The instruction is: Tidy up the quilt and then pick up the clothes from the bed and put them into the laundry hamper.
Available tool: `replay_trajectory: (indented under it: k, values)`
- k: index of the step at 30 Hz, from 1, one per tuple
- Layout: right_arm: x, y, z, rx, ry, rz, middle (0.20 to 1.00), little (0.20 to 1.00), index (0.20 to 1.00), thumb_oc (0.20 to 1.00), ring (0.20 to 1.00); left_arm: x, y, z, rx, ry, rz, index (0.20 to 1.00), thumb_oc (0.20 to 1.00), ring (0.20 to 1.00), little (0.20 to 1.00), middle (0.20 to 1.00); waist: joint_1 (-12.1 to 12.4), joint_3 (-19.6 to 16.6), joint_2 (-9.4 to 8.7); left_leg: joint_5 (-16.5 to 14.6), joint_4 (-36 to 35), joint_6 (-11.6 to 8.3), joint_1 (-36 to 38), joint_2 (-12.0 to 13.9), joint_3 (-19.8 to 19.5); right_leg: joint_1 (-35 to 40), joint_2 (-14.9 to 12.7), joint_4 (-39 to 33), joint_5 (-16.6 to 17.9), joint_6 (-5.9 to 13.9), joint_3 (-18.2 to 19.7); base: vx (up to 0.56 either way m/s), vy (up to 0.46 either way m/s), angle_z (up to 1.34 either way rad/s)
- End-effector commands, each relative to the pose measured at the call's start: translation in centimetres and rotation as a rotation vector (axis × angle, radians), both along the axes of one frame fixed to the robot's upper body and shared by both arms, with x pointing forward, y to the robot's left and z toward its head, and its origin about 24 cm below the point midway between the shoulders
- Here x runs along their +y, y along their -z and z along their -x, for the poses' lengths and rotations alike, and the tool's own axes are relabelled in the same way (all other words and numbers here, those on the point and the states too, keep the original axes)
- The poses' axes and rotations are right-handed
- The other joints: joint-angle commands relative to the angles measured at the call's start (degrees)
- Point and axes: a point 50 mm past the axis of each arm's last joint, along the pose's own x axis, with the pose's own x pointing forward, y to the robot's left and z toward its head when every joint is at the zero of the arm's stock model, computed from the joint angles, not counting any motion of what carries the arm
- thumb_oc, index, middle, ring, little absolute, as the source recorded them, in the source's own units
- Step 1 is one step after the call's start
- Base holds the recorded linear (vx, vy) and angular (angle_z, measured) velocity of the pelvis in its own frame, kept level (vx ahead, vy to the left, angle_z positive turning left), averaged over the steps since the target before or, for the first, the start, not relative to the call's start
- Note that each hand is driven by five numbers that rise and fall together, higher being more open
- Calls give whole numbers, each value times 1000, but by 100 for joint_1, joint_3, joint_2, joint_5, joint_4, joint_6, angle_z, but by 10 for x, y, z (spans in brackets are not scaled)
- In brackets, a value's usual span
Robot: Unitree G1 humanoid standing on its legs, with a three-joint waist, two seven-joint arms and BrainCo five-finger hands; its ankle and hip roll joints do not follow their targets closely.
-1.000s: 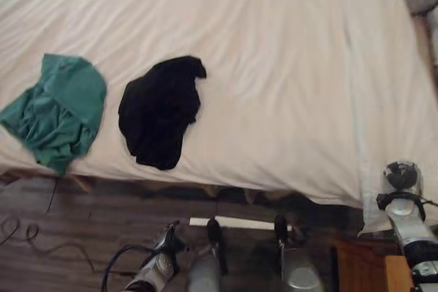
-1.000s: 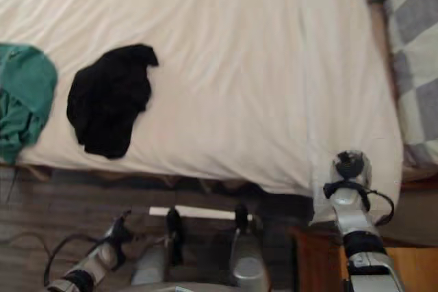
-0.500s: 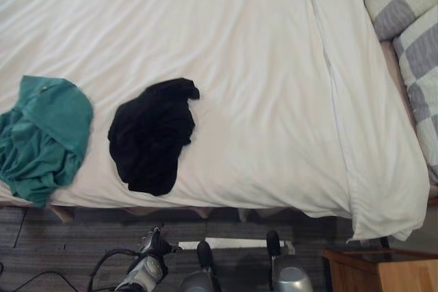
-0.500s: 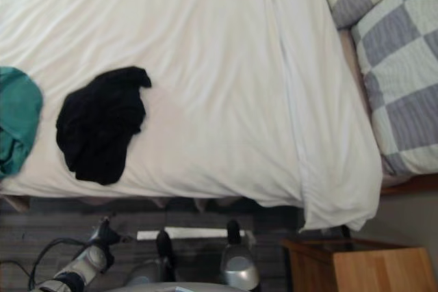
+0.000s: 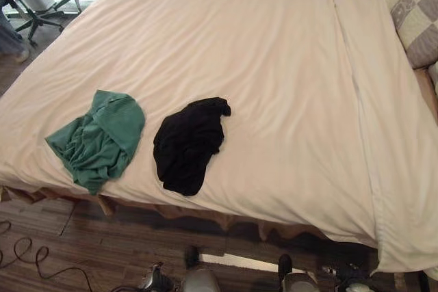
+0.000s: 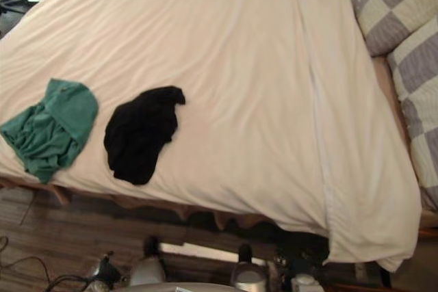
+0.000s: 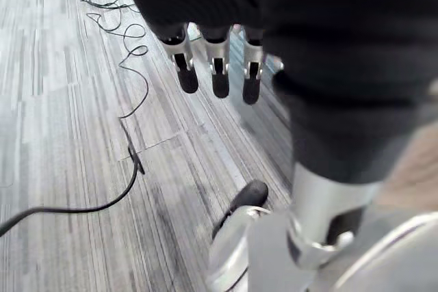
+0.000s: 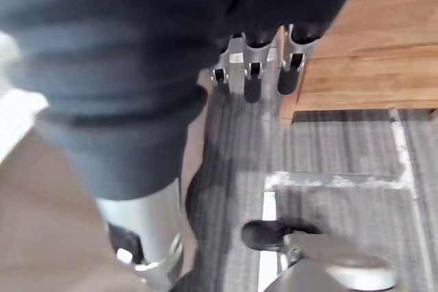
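**Quilt lying smooth, two garments waiting near the bed's front edge**

Quilt and clothes are lying untouched while both hands are hanging low over the floor. The left hand [image 7: 217, 66], seen in its own wrist view, is dangling with its silver, dark-tipped fingers [image 7: 220, 76] straight and relaxed, gripping nothing, above grey wood-grain floor planks [image 7: 61, 121]. The right hand [image 8: 254, 59] is hanging the same way, fingers loose and empty, over the grey floor just beside a light brown wooden cabinet [image 8: 369, 52].

Out past the hands, the pale cream quilt [image 5: 274, 87] is spreading flat across the whole bed, its right corner draping down over the edge. A crumpled black garment [image 5: 188, 143] is sitting on the quilt near the front edge, and a bunched teal-green garment [image 5: 99, 140] is lying just to its left, apart from it. Grey-and-cream checked pillows [image 6: 397, 25] are resting at the bed's right end. Black office chair legs [image 5: 41, 5] are showing beyond the far left corner.
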Motion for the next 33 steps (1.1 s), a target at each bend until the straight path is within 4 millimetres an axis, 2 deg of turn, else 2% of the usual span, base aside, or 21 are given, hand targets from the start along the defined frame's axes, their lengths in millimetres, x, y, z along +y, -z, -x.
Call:
replay_trajectory:
  k: [1, 4, 5, 6, 9, 10, 11, 13, 14, 16, 17, 18, 19, 20, 21, 24, 26, 29, 30, 32, 33]
  values:
    - [-8, 2, 21, 65, -20, 30, 1000, 1000, 1000, 1000, 1000, 2, -5, -20, -44, 40, -13, 1000, 1000, 1000, 1000, 1000, -132, -204, -135, 336, -123, -128, 331, 35, -30, -55, -1154, 153, -384, 877, 207, 224, 464, -15]
    - [-6, 4, 25, 92, -39, 30, 1000, 1000, 1000, 1000, 1000, 2, -7, -26, -27, 117, -24, 1000, 1000, 1000, 1000, 1000, -220, -214, -226, 79, 27, -162, 412, -190, 181, -338, -1458, 423, 241, 877, 320, 54, 341, -8]
    - [0, 4, 13, 86, -95, 20, 1000, 1000, 1000, 1000, 1000, 4, -12, -35, -66, 111, -24, 1000, 1000, 1000, 1000, 1000, -61, -107, -197, -46, 32, -5, 601, -310, 625, -764, -1822, 996, 592, 788, -552, -111, 471, -23]
    - [6, 2, 1, 60, -136, 25, 1000, 1000, 1000, 1000, 1000, 6, -14, -41, -87, 112, -23, 1000, 1000, 1000, 1000, 1000, -34, -61, -144, -29, -79, 64, 729, -329, 883, -917, -1808, 1349, 486, 688, -1005, -126, 701, -100]
    - [20, 4, -7, 35, -203, -1, 1000, 1000, 1000, 1000, 1000, 14, -18, -45, -91, 105, -31, 1000, 1000, 1000, 1000, 1000, -228, 39, -90, 102, -324, 323, 879, -732, 964, -1104, -340, 1724, -378, 594, -562, -14, 409, -93]
    - [21, 4, -7, 34, -204, -1, 1000, 1000, 1000, 1000, 1000, 14, -18, -45, -91, 104, -31, 1000, 1000, 1000, 1000, 1000, -226, 37, -87, 112, -327, 320, 873, -724, 967, -1109, -331, 1716, -368, 587, -561, 81, 380, -28]
    - [22, 4, -7, 28, -210, -14, 1000, 1000, 1000, 1000, 1000, 14, -15, -37, -67, 94, -22, 1000, 1000, 1000, 1000, 1000, -321, 72, -52, -13, -246, 452, 908, -1171, 843, -1039, 278, 1563, -657, 393, -80, 125, 315, -9]
    - [21, 2, -12, 5, -213, -10, 1000, 1000, 1000, 1000, 1000, 3, -13, -41, -67, 133, 0, 1000, 1000, 1000, 1000, 1000, -379, 61, -48, -272, 289, 544, 699, -1633, 786, -598, 392, 1026, -738, 18, 191, 141, 340, 49]
    - [18, 0, -16, 0, -227, 7, 1000, 1000, 1000, 1000, 1000, -6, -14, -48, -91, 160, 18, 1000, 1000, 1000, 1000, 1000, -369, 162, -73, -349, 1185, 458, 300, -1880, 780, -411, 282, 792, -728, -110, 290, 28, 280, 101]
    - [7, -7, -29, -33, -232, 44, 1000, 1000, 1000, 1000, 1000, -17, -17, -60, -142, 155, 51, 1000, 1000, 1000, 1000, 1000, -379, 304, -21, 214, 2163, -97, -379, -1694, 1119, -257, 127, 487, -752, -197, 249, -72, 214, 77]
    - [7, -7, -29, -33, -232, 44, 1000, 1000, 1000, 1000, 1000, -17, -17, -60, -142, 155, 52, 1000, 1000, 1000, 1000, 1000, -381, 301, -16, 208, 2175, -98, -389, -1689, 1115, -260, 132, 487, -751, -198, 246, -74, 365, 46]
    - [3, -5, -22, 2, -224, 65, 1000, 1000, 1000, 1000, 1000, -21, -18, -63, -176, 128, 68, 1000, 1000, 1000, 1000, 1000, -463, 239, 114, 383, 1761, -66, -242, -851, 1744, -215, -78, 337, -815, -40, 59, -31, 421, 32]
    - [3, -5, -19, 16, -221, 65, 1000, 1000, 1000, 1000, 1000, -24, -17, -62, -172, 143, 69, 1000, 1000, 1000, 1000, 1000, -457, 199, 140, 213, 1442, 97, -53, -609, 1910, -188, -214, 331, -774, 60, 21, 48, 775, 41]
    - [3, -3, -14, 32, -233, 57, 1000, 1000, 1000, 1000, 1000, -26, -15, -56, -152, 172, 65, 1000, 1000, 1000, 1000, 1000, -434, 49, 189, 340, 688, 117, 206, -279, 1543, -228, -485, 360, -702, 303, 33, 83, 482, 28]
    - [3, -3, -13, 34, -233, 57, 1000, 1000, 1000, 1000, 1000, -26, -14, -56, -150, 173, 65, 1000, 1000, 1000, 1000, 1000, -449, 45, 183, 371, 618, 111, 249, -304, 1537, -204, -497, 363, -720, 309, 11, 142, 590, 17]
    - [2, -4, -15, 17, -237, 62, 1000, 1000, 1000, 1000, 1000, -31, -11, -50, -142, 165, 73, 1000, 1000, 1000, 1000, 1000, -366, -135, 139, 432, 135, -111, 558, 268, 82, -255, -1027, 330, -604, 680, 238, 126, 562, -11]
    - [1, -4, -14, 15, -214, 48, 1000, 1000, 1000, 1000, 1000, -32, -9, -48, -126, 145, 80, 1000, 1000, 1000, 1000, 1000, -375, -289, 134, 151, -104, -282, 872, 230, -289, -304, -1233, 332, -378, 877, 264, 140, 413, -43]
    - [9, -4, -21, -18, -187, 15, 1000, 1000, 1000, 1000, 1000, -25, -11, -50, -119, 141, 54, 1000, 1000, 1000, 1000, 1000, -392, -350, -6, -130, -293, -374, 1067, 109, -106, -525, -1417, 400, 83, 877, 269, 18, 322, -25]
    - [28, -2, -27, -45, -174, -35, 1000, 1000, 1000, 1000, 1000, -14, -14, -54, -143, 94, 33, 1000, 1000, 1000, 1000, 1000, -219, -252, -211, -277, -384, -232, 1317, -178, 373, -977, -1741, 532, 964, 877, -179, -204, 419, -14]
    - [44, -4, -42, -104, -198, -64, 1000, 1000, 1000, 1000, 1000, -9, -15, -50, -149, 51, 31, 1000, 1000, 1000, 1000, 1000, -144, -229, -202, -272, -526, -113, 1460, -340, 850, -1179, -1804, 599, 909, 871, -1340, -175, 406, -93]
    - [44, -5, -42, -104, -198, -65, 1000, 1000, 1000, 1000, 1000, -8, -15, -51, -150, 51, 30, 1000, 1000, 1000, 1000, 1000, -159, -239, -216, -255, -528, -107, 1435, -357, 835, -1190, -1822, 594, 922, 872, -1348, -129, 493, -126]
